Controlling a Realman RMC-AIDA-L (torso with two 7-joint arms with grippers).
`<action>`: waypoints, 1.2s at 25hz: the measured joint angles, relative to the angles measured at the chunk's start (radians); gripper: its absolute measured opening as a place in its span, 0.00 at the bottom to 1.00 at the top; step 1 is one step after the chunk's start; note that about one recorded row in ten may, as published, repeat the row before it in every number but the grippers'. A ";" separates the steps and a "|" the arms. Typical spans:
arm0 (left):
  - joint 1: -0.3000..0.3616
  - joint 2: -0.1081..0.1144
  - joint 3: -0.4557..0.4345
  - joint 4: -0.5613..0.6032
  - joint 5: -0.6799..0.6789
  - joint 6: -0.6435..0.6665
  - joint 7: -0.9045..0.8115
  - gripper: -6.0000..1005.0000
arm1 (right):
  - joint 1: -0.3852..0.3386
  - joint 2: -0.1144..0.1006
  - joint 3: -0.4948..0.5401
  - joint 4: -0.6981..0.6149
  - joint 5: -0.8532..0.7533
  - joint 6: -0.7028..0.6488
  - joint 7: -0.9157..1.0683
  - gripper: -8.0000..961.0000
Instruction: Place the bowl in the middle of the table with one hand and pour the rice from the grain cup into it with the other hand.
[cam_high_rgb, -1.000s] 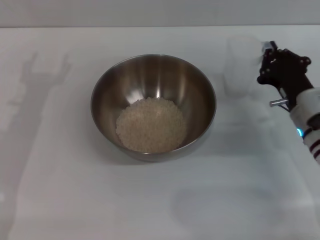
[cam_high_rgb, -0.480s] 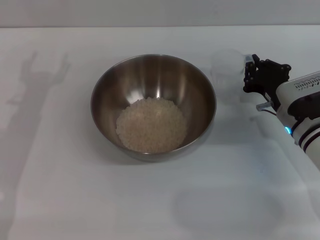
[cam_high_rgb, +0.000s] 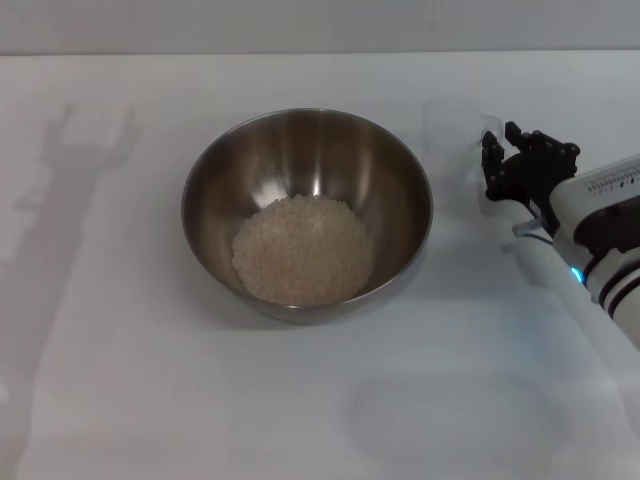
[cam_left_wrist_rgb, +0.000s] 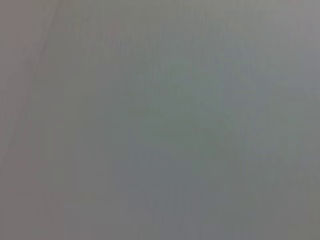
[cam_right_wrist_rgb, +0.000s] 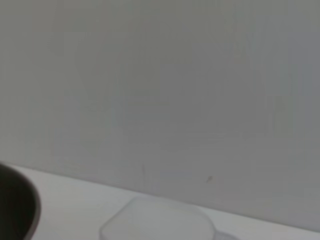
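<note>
The right tool (cam_high_rgb: 497, 168) is letting go of the handle of the empty cup (cam_high_rgb: 452, 140), upright on the tabletop (cam_high_rgb: 120, 380), with the rice-filled (cam_high_rgb: 303, 249) bowl (cam_high_rgb: 306, 212) just beyond the cup

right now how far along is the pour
Mostly done. The bowl sits mid-table with the rice heaped inside. The cup looks empty and upright, beside the bowl on its right, at the right gripper. The jaws are opening to let it go. Left: letting go and pulling back. The left gripper is out of view.
</note>
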 joint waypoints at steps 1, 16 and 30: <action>0.000 0.000 0.000 0.000 0.000 0.000 0.000 0.83 | -0.009 0.000 -0.019 0.000 0.000 -0.007 0.000 0.21; 0.009 0.000 0.001 0.012 -0.002 0.004 0.000 0.83 | -0.109 -0.002 -0.064 -0.016 -0.001 -0.323 0.014 0.28; 0.007 -0.003 -0.002 0.053 -0.006 0.009 0.013 0.83 | 0.014 -0.004 -0.047 -0.113 0.004 -0.601 0.127 0.54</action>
